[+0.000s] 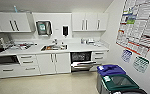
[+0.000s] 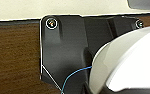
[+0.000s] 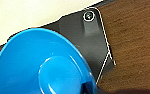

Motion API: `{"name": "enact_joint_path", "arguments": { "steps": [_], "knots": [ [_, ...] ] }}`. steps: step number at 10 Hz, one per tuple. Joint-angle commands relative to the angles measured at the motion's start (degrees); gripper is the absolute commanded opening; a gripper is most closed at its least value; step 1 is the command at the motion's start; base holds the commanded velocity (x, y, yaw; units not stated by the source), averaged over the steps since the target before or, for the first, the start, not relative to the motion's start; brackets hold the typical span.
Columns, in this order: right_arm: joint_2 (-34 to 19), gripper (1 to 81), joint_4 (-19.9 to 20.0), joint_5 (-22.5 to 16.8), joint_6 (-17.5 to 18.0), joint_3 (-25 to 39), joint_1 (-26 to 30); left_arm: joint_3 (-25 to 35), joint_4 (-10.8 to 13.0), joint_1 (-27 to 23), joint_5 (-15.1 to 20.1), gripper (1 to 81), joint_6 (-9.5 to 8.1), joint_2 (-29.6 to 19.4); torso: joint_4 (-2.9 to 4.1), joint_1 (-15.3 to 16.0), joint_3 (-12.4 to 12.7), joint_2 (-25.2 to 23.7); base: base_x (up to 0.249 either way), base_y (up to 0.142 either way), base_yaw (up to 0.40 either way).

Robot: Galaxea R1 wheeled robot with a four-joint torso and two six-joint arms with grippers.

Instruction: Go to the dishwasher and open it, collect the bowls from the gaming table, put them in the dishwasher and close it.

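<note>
The dishwasher is built in under the white counter, right of centre across the room. Its steel door hangs open and the inside is dark. A white bowl looms large in the left wrist view, with a dark part of my left gripper at its lower rim, so it is gripped there. In the right wrist view a blue bowl shows its hollow side, and it is held at its rim by my right gripper. Both bowls are carried well away from the dishwasher.
Two bins stand close on the right by the wall, one with a blue lid and one with a green lid. A sink sits in the counter. Pale floor stretches toward the cabinets. Posters cover the right wall.
</note>
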Motion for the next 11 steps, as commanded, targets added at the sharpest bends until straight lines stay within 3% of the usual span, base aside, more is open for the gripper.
{"name": "enact_joint_path", "arguments": {
  "steps": [1, 11],
  "knots": [
    [-1.04, 1.0, -0.51, -3.11, -0.26, 0.01, 2.39, 0.0, -0.2, -2.11, 1.98, 1.0, 0.09, -0.33, 0.0, 0.0, 0.0, 0.0, 0.118, 0.0, 0.0],
    [-0.69, 1.0, -0.51, -3.64, -0.26, -0.34, 2.47, 0.0, -0.2, -2.11, 1.98, 1.0, 0.09, -0.24, 0.0, -0.07, 0.0, 0.0, 0.118, 0.0, 0.0]
  ]
}}
